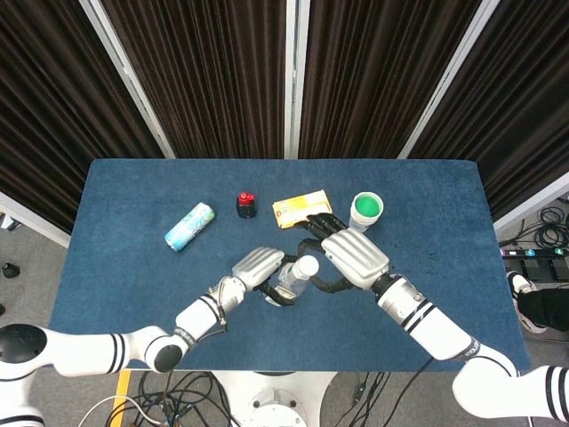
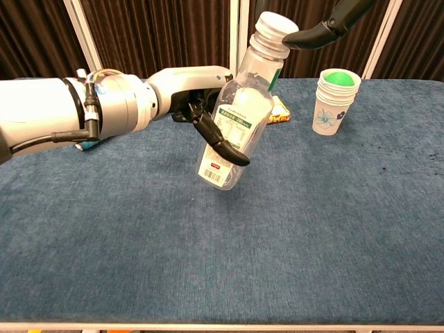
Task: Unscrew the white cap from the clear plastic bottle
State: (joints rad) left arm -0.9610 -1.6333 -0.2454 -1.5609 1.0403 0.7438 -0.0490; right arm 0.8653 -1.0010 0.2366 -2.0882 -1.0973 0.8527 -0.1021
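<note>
Clear plastic bottle (image 2: 236, 125) with white label tilted above blue cloth table (image 2: 277, 236), gripped round body by left hand (image 2: 201, 104). White screw cap (image 2: 272, 26) on top; right hand (image 1: 354, 258) fingers (image 2: 309, 36) touch cap, grasp unclear. Behind: stacked paper cups (image 2: 334, 97), yellow box (image 1: 300, 210).
</note>
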